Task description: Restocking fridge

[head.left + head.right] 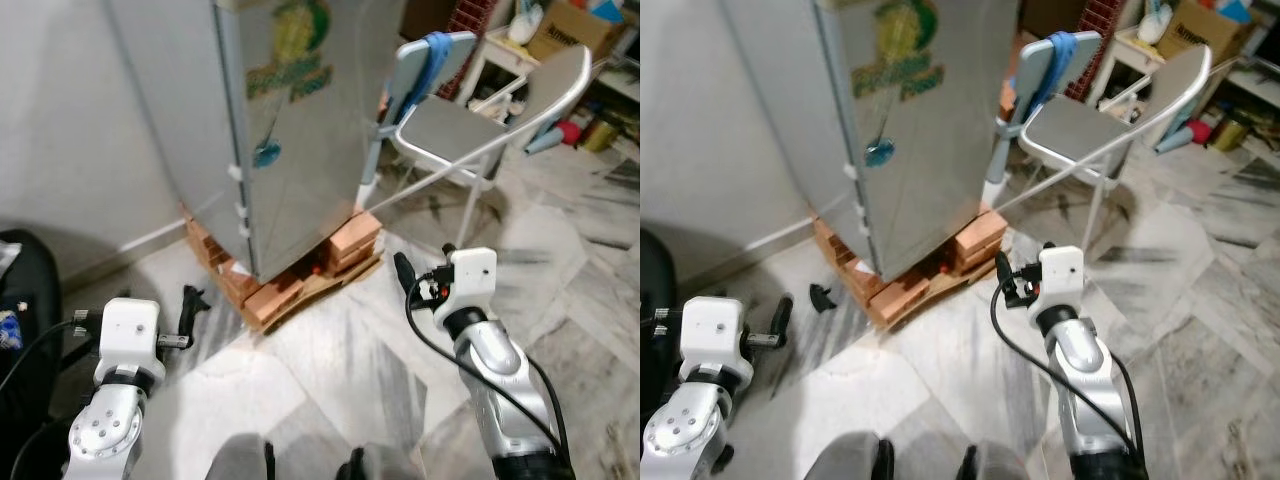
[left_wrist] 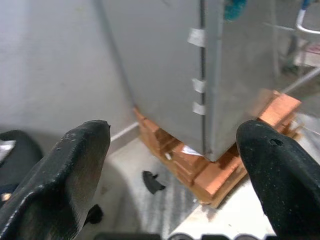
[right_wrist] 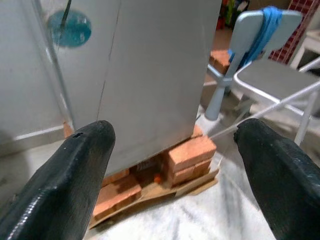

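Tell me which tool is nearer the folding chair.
Right. The right tool hangs just below the folding chair; the left tool sits across the fridge, by the brick base's far corner.

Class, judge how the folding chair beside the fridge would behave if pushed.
The folding chair looks light: thin metal tubes, flat seat. It would probably slide on the smooth marble floor. Pushed high, it may tip or fold.

Fridge (image 1: 290, 140): smooth grey metal, dull sheen. Bricks (image 1: 355, 238) under it: rough orange clay, on flat cardboard. Floor (image 1: 330, 360): polished veined marble, glossy. Folding chair (image 1: 470, 120): metal tube frame, matt grey seat; blue cloth (image 1: 437, 55) draped over the light-blue piece beside it.
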Controlling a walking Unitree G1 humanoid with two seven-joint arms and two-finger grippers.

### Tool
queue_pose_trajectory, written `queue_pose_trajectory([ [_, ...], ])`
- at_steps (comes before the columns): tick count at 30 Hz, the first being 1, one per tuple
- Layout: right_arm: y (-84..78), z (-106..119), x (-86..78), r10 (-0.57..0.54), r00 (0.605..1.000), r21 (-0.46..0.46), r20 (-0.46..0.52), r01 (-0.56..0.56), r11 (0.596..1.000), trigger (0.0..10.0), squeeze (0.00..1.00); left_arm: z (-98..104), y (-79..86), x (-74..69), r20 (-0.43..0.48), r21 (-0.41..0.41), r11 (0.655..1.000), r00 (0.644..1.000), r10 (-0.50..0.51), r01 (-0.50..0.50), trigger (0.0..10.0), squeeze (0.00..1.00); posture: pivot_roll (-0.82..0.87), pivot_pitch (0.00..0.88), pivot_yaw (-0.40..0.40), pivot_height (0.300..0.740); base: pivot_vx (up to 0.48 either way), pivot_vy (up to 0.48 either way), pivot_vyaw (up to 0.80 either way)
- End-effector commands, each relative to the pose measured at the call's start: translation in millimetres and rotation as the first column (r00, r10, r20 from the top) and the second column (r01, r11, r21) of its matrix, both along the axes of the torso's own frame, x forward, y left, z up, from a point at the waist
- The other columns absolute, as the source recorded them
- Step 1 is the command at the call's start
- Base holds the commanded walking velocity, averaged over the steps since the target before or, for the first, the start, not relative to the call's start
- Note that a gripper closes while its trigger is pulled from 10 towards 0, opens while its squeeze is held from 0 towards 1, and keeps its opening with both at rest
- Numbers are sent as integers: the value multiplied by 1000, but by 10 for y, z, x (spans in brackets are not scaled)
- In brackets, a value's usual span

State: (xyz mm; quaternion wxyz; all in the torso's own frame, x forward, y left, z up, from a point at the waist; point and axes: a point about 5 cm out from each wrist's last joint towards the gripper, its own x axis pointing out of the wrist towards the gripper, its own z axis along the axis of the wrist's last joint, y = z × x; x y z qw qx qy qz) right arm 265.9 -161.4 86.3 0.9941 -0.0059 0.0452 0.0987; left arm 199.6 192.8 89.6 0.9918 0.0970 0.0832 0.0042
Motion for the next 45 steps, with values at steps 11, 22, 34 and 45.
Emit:
queue_pose_trajectory([
  [11, -36, -86, -62, 0, 999, -20, -37, -1, 1000, 10000, 0, -89, -118, -54, -35, -31, 999, 999, -35, 34, 10000, 0, 175, 95, -65, 740, 0, 480, -800],
  [22, -10, -63, -28, 10, 1000, -18, -29, -11, 1000, 10000, 0, -45, -186, -17, -9, -58, 995, 996, -86, 85, 10000, 0, 166, 102, -64, 740, 114, 423, -680],
  [34, 6, -47, -20, 15, 1000, -17, -21, -16, 1000, 10000, 0, -9, -292, 20, 16, -19, 990, 991, -136, 137, 10000, 0, 163, 112, -69, 740, 216, 232, -115],
  [45, 37, -64, -19, 25, 999, -21, -29, -26, 999, 10000, 0, 17, -352, -9, 31, -43, 982, 983, -181, 182, 10000, 0, 164, 115, -71, 740, 0, 0, -727],
])
